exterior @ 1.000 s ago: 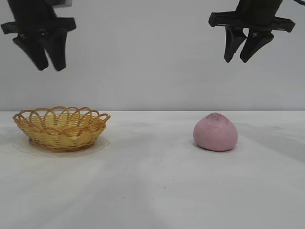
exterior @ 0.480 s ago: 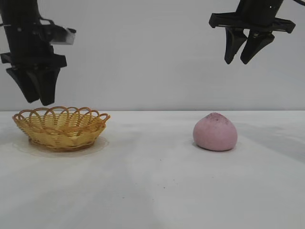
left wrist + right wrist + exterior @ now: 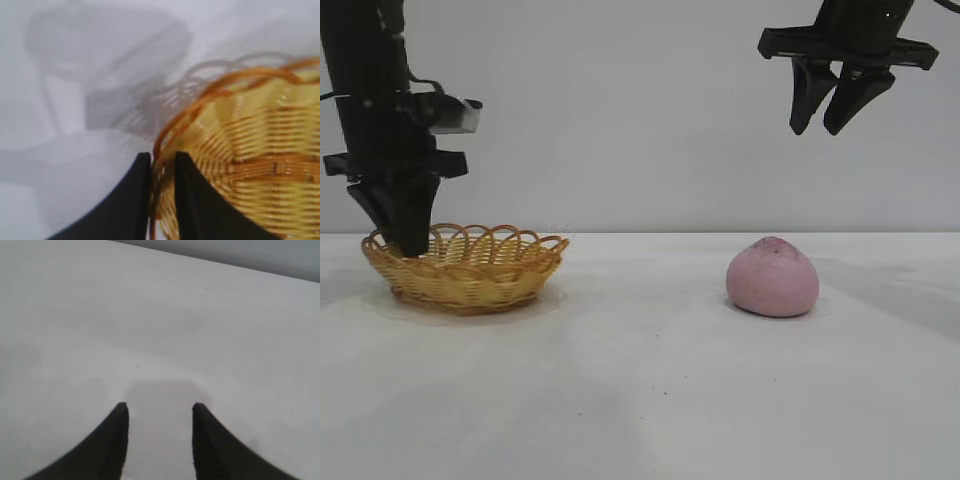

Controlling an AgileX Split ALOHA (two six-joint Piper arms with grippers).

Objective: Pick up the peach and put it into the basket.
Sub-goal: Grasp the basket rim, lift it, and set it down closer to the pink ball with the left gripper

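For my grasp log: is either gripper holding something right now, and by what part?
The left gripper is shut on the basket, pinching its looped rim at the outer end. The right gripper hangs open above the peach, holding nothing.

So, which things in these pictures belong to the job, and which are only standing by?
Belonging to the job:
- peach, on the table, untouched
- basket
- left claw, closed on the basket's rim

Standing by:
- right claw, open, raised above the peach
- white table

Ext cam level, facing both arms; wrist cams look down close, left probably sharing basket (image 3: pixel 465 268) rim w/ ext
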